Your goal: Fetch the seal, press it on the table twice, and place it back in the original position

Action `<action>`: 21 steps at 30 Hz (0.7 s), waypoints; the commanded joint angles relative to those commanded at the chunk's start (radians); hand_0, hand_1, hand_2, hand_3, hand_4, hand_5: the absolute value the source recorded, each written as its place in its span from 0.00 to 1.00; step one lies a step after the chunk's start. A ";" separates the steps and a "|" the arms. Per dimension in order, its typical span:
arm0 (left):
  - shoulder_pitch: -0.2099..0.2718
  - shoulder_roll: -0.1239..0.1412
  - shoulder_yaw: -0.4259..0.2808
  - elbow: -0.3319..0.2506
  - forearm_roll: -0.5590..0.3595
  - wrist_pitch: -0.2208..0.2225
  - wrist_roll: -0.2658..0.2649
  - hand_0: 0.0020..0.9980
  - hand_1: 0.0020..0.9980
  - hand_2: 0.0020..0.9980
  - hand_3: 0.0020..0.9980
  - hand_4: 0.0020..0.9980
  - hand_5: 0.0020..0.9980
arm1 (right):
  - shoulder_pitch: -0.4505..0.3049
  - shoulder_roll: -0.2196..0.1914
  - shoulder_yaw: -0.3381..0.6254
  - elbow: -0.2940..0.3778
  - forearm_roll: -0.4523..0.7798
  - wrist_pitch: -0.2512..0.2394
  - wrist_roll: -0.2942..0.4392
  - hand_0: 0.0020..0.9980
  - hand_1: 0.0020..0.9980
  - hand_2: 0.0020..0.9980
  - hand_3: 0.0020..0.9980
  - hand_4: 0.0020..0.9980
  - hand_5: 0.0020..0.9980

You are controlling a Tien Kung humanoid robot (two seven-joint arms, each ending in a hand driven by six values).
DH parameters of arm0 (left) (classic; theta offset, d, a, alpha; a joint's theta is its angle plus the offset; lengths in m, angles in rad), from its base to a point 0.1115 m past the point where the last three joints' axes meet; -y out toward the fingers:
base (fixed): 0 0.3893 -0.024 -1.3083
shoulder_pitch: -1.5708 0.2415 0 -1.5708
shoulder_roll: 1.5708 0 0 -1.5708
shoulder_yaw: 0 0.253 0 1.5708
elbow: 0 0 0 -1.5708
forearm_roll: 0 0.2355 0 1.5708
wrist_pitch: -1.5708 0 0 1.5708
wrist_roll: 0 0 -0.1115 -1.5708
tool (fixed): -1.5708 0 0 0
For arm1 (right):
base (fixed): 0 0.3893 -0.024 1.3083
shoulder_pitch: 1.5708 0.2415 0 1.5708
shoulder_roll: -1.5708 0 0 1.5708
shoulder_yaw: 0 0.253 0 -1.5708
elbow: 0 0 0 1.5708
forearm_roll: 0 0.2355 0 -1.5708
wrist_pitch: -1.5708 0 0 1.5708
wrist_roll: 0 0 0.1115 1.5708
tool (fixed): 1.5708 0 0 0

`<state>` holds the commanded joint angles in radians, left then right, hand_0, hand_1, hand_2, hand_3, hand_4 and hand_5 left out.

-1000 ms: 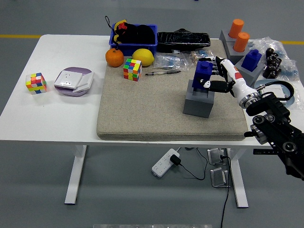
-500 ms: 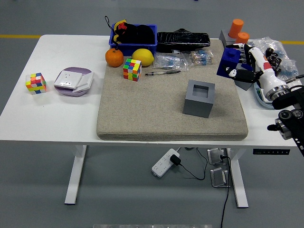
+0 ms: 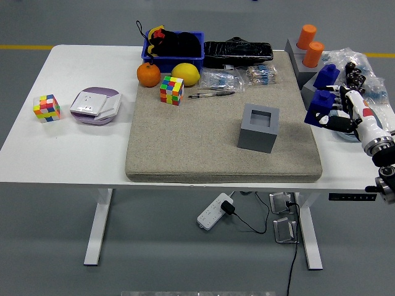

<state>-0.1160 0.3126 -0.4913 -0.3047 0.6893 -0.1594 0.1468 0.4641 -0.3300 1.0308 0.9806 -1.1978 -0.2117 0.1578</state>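
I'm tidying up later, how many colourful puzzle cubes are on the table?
2. One multicoloured puzzle cube sits on the bare white tabletop at far left; the other multicoloured cube is on the beige mat beside the yellow lemon.

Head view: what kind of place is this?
Probably a robot lab or test hall: a white sit-stand table on a bare grey floor with a yellow line, cluttered with test props like the Rubik's cubes.

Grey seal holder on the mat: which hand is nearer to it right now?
Right. The right hand is to the right of the grey holder, past the mat's edge, gripping the blue seal. The left hand isn't in view.
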 joint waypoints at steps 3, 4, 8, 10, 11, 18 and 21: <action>0.000 -0.001 0.000 -0.001 0.001 0.000 0.000 0.82 0.80 0.77 0.82 0.75 0.30 | -0.009 0.021 -0.005 -0.013 0.005 -0.001 0.007 0.53 0.40 0.41 0.45 0.55 0.00; 0.000 -0.001 0.000 -0.001 0.001 0.000 -0.001 0.82 0.80 0.76 0.82 0.75 0.30 | -0.011 0.029 -0.006 -0.017 0.006 -0.001 0.010 0.53 0.40 0.41 0.44 0.55 0.00; 0.003 -0.002 0.003 0.000 0.000 0.000 0.000 0.82 0.80 0.76 0.82 0.75 0.30 | -0.021 0.062 -0.005 -0.031 0.009 -0.004 0.020 0.53 0.40 0.41 0.44 0.55 0.00; 0.003 -0.002 0.006 0.000 0.000 -0.001 0.001 0.82 0.80 0.77 0.82 0.75 0.30 | -0.025 0.075 -0.007 -0.040 0.010 -0.004 0.024 0.53 0.40 0.41 0.44 0.55 0.00; 0.003 -0.002 0.006 0.000 0.000 0.000 0.001 0.82 0.80 0.77 0.82 0.75 0.30 | -0.027 0.079 -0.008 -0.043 0.011 -0.004 0.026 0.53 0.40 0.41 0.44 0.55 0.00; 0.000 0.001 0.009 -0.001 0.003 -0.001 0.000 0.82 0.80 0.77 0.82 0.75 0.30 | -0.037 0.099 -0.022 -0.066 0.024 -0.003 0.035 0.53 0.40 0.41 0.44 0.55 0.00; -0.001 0.003 0.012 -0.001 0.004 -0.001 0.001 0.82 0.80 0.77 0.82 0.75 0.30 | -0.039 0.102 -0.033 -0.075 0.031 -0.002 0.039 0.53 0.40 0.41 0.44 0.55 0.00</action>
<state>-0.1175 0.3157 -0.4792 -0.3057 0.6931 -0.1602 0.1473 0.4247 -0.2277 0.9980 0.9056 -1.1665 -0.2140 0.1970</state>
